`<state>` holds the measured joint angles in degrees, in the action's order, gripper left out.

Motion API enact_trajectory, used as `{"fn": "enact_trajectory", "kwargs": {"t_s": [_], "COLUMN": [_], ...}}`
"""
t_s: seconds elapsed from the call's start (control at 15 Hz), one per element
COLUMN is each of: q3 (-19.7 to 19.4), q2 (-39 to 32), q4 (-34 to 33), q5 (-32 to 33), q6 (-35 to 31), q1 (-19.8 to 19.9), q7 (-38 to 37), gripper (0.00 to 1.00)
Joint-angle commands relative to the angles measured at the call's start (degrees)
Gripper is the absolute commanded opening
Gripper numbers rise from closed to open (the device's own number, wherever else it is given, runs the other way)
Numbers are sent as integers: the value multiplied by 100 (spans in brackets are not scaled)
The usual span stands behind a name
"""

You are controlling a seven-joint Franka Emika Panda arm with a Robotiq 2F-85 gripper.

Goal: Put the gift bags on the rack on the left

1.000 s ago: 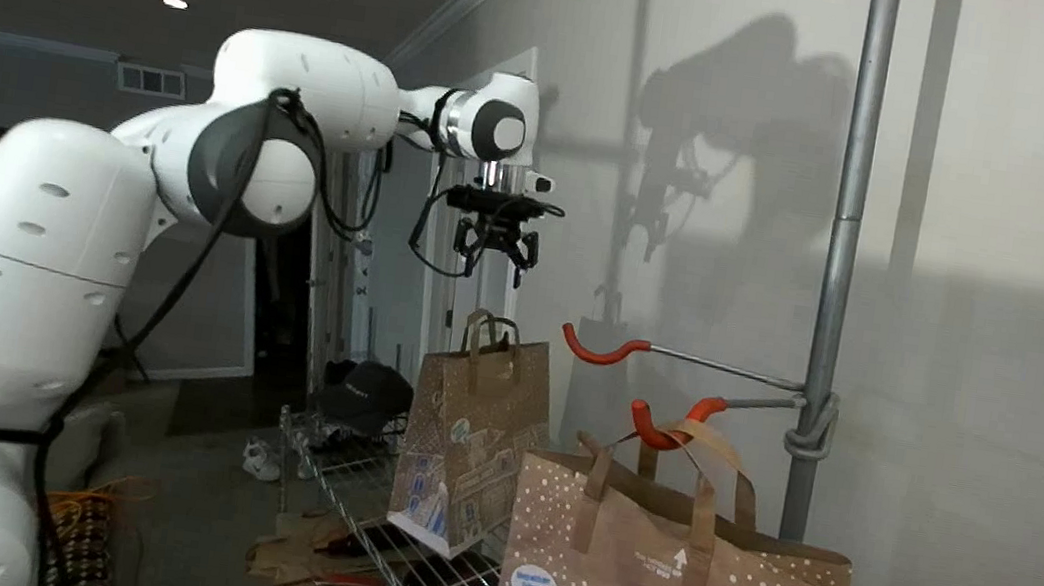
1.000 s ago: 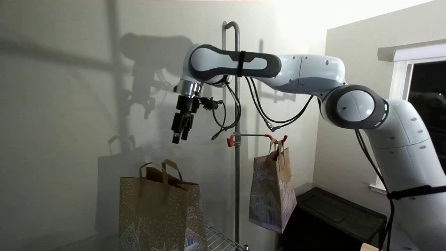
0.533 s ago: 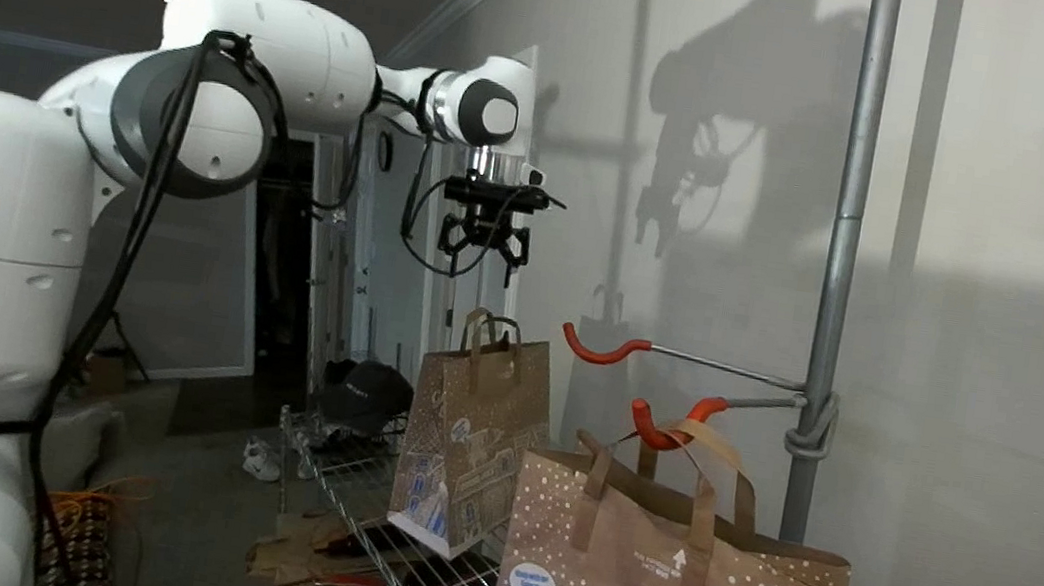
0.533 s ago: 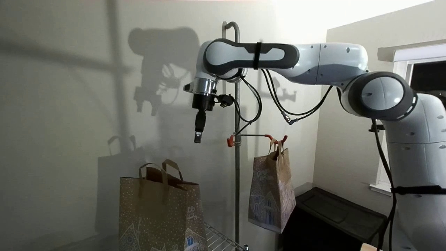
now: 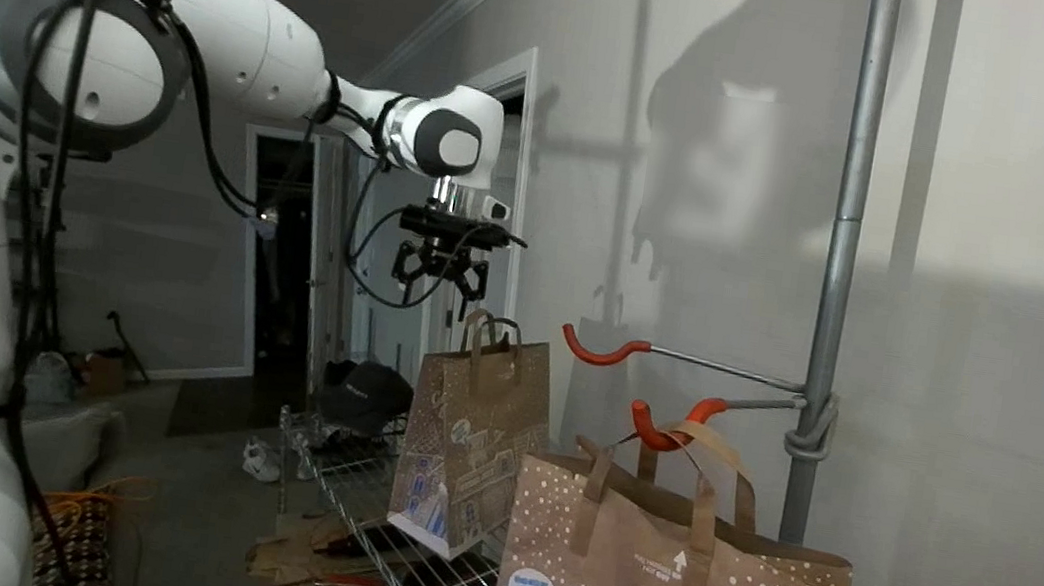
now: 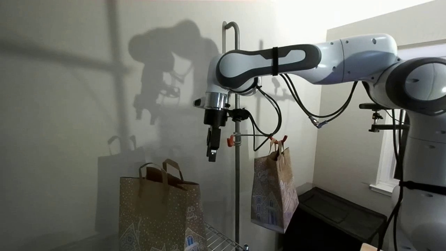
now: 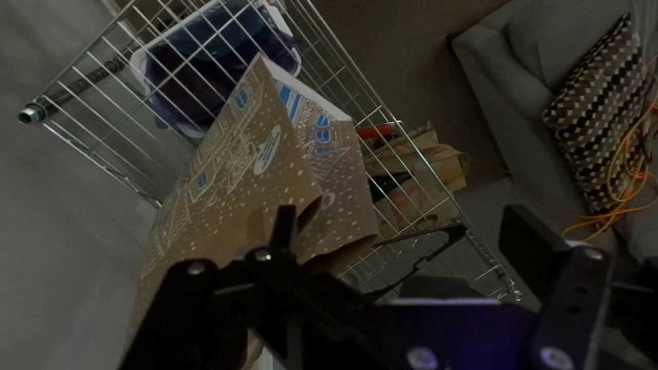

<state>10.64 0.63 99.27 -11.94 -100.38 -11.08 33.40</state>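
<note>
One gift bag (image 5: 476, 448), brown with white speckles, stands upright on the wire rack (image 6: 223, 238), handles up. A second gift bag (image 5: 657, 573) hangs by its handles from an orange hook of the grey pole; it shows too in an exterior view as the hanging bag (image 6: 273, 190). My gripper (image 5: 437, 297) points down, above the height of the standing bag's opening and off to one side of it. In the wrist view the jaws stand wide apart, nothing between the gripper's fingers (image 7: 284, 226); the left one overlaps the standing bag (image 7: 241, 169) in the picture.
The grey pole (image 5: 839, 274) carries another orange hook (image 5: 603, 352) with nothing on it. A black cap (image 5: 364, 396) lies at the rack's far end. Below the grid sits a blue-purple tub (image 7: 205, 61). A black bin (image 6: 334, 212) stands by the wall behind the hanging bag.
The arm has swung sideways, and the gripper has turned and come lower. It has stayed open. The standing bag has not moved; the hanging one sways slightly.
</note>
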Motion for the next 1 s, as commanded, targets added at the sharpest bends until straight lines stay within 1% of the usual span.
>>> {"fn": "enact_trajectory", "kwargs": {"t_s": [0.0, 0.13, 0.27, 0.53, 0.73, 0.93], "q3": [-101, -211, -393, -1033, -1612, -2306], "q2": [947, 1324, 1679, 2401, 2914, 3231], "q4": [1417, 2032, 2663, 3911, 4554, 4777], "q5": [-451, -421, -383, -333, -196, -49], "q6": [-528, -611, -742, -1081, -1332, -1295], "q1": [57, 82, 131, 351, 753, 1311], "q7": [81, -199, -205, 84, -61, -76], "gripper": [100, 100, 100, 100, 100, 100]}}
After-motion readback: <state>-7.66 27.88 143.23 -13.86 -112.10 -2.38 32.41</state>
